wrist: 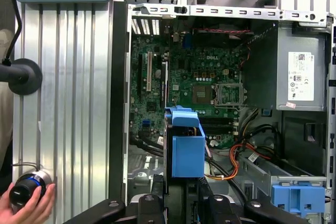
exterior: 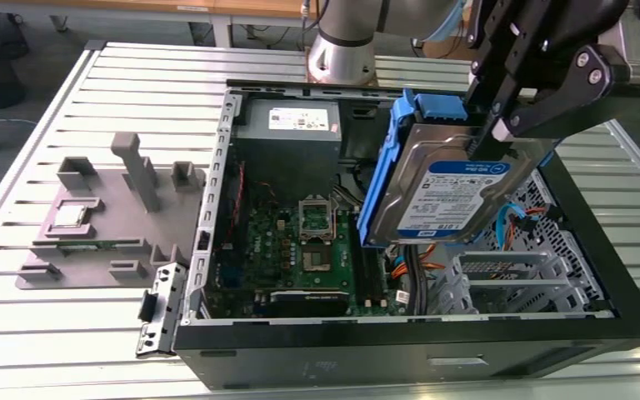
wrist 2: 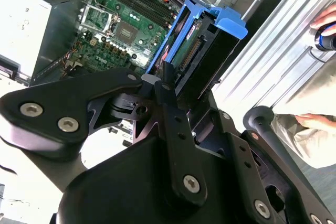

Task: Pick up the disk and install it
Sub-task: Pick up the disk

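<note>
Outside the case, on the exterior view's left, a grey fixture is seen lying on the slatted surface; no drive is seen on it.

Inside the case, toward the same side, the motherboard is exposed. The power supply is fixed at the case's far end.

Above the case's other half, the disk is held clear of everything. It is stood on edge and tilted, with its label turned to the exterior camera and its blue handle end uppermost. The hand is closed on the disk's upper edge, just below that handle.

Below the disk, at the case's side on the exterior view's right, a metal drive cage is seen with orange and blue cables beside it. The disk is not touching the cage.

The pick-up is judged complete, since the disk is carried in the air over the case. The installation is judged not yet done, as the disk is not seated in any bay. Which slot is intended cannot be told.
</note>
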